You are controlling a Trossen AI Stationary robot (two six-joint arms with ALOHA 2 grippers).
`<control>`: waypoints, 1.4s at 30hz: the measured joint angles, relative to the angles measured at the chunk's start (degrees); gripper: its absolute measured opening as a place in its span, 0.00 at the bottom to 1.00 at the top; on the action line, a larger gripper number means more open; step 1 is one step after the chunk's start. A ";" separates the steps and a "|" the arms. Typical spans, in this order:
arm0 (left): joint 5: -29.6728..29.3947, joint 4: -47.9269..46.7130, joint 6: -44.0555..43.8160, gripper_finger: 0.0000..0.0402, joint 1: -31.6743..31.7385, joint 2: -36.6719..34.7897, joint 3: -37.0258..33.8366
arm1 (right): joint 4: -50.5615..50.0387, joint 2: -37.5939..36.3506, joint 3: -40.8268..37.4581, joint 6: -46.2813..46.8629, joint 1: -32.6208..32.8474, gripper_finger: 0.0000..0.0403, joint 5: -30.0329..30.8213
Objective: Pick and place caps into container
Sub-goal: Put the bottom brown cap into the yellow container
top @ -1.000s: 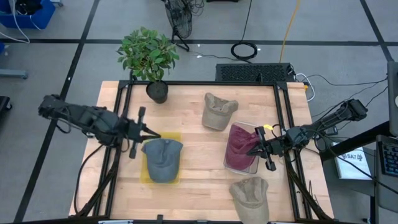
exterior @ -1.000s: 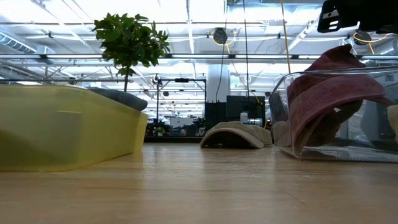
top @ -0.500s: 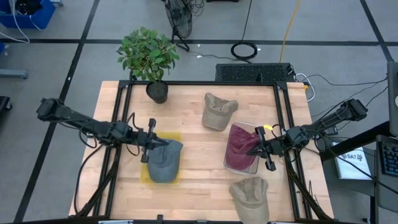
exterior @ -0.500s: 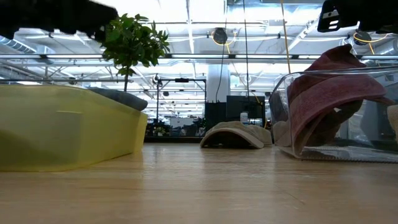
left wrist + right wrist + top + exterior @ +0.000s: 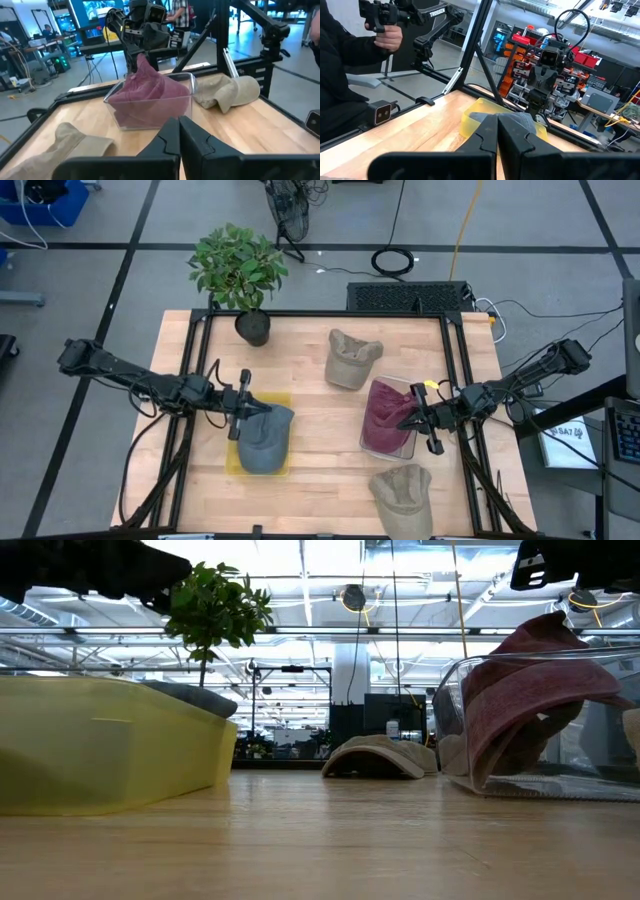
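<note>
Meanwhile, the left gripper [image 5: 247, 408], fingers pressed together, is hovering over the blue-grey cap [image 5: 264, 437] in the yellow container [image 5: 283, 399] near the bench's left edge; the right gripper [image 5: 414, 420], likewise closed, is poised beside the maroon cap [image 5: 387, 416] in the clear container [image 5: 398, 452]; tan caps [image 5: 351, 359] are lying nearer it.

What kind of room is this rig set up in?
Most likely a robotics lab or workshop in an open industrial hall. Red parts racks and another robot arm stand beyond the wooden table, loose cables lie on the grey floor, and a person holds a handheld controller.
</note>
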 joint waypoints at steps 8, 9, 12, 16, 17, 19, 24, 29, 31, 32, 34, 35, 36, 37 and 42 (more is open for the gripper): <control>-5.49 3.71 -0.43 0.02 0.00 0.00 0.04 | -1.95 0.20 0.00 -0.16 0.00 0.00 -0.08; -5.59 3.08 -0.88 0.01 0.00 0.03 0.04 | -2.66 0.33 -0.01 -0.32 0.00 0.00 -0.07; -5.60 2.77 -1.91 0.02 0.00 0.05 0.04 | -2.17 0.56 -0.04 -1.71 0.00 0.00 -0.04; -6.71 3.49 -2.04 0.06 0.00 0.05 0.04 | -1.00 0.68 -0.04 -2.24 -0.15 0.00 0.09; -7.09 2.91 -2.51 0.06 0.00 0.05 0.04 | -0.64 0.66 -0.04 -2.25 -0.24 0.00 0.23; -7.10 1.24 -4.02 0.07 0.00 0.05 0.04 | 0.27 0.66 -0.04 -2.25 -0.47 0.00 0.27; -6.64 1.06 -5.78 0.05 0.00 0.05 0.04 | 2.12 0.96 -0.04 -2.21 -0.96 0.00 2.53; -6.48 1.63 -5.37 0.01 0.00 0.05 0.04 | 4.50 2.19 -0.04 -3.79 -1.25 0.00 5.89; -4.47 1.66 -5.15 0.02 0.00 0.05 0.04 | 5.20 2.68 -0.04 -5.69 -1.25 0.00 6.49; -3.11 1.64 -4.56 0.04 0.00 0.05 0.04 | 5.88 2.88 -0.04 -6.35 -1.25 0.00 6.81; -0.90 1.64 -3.67 0.06 -0.01 0.05 0.04 | 8.34 3.20 -0.04 -6.93 -1.25 0.00 7.55; -0.50 1.60 -3.38 0.07 -0.02 0.05 0.04 | 9.96 3.37 0.06 -6.84 -1.23 0.00 7.73; -0.49 1.45 -3.38 0.08 -0.02 0.05 0.04 | 10.25 3.50 0.70 -6.47 -1.22 0.00 7.85; -0.57 1.17 -3.38 0.08 0.00 0.05 0.04 | 9.22 3.67 2.00 -6.40 -1.16 0.00 7.96; -0.88 -1.17 -2.64 0.09 0.00 0.05 0.04 | -9.29 6.32 14.08 -3.11 1.08 0.00 10.30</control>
